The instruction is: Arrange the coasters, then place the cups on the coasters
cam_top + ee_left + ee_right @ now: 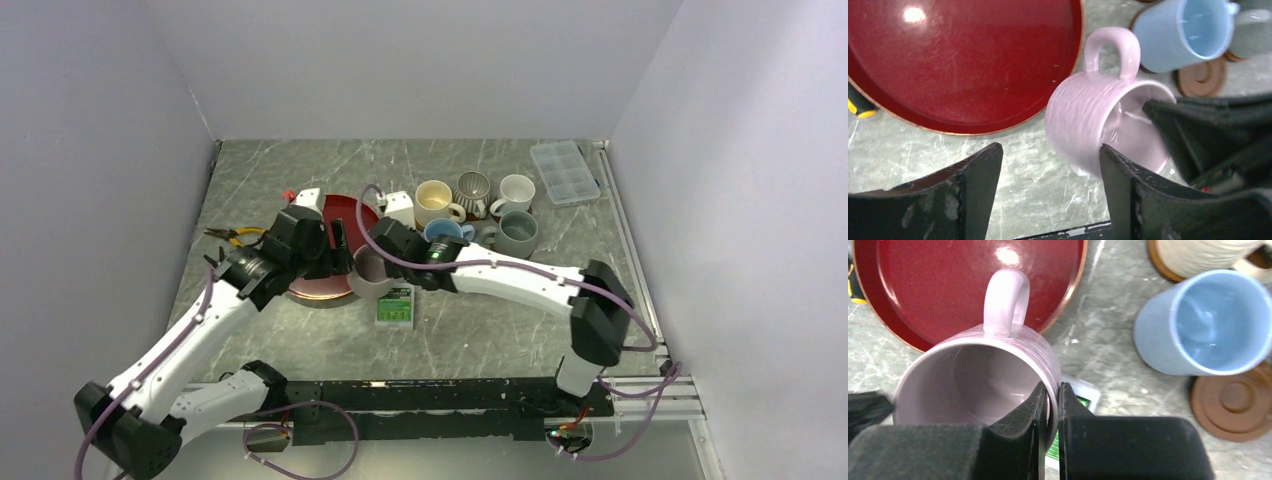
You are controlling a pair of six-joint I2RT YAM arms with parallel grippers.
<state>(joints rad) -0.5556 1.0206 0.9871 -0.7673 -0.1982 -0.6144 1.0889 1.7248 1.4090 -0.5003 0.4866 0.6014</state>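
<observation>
The right gripper (1049,405) was clamped tight on the wall of the mauve-pink mug (973,370), which sat tipped at the lower left of the right wrist view beside the red tray (923,290). The left gripper (1049,155) gaped wide with nothing in it. One bare coaster (1235,407) waited at lower right by the light blue cup (1208,322), so this mug looked like the last one left to seat.
</observation>
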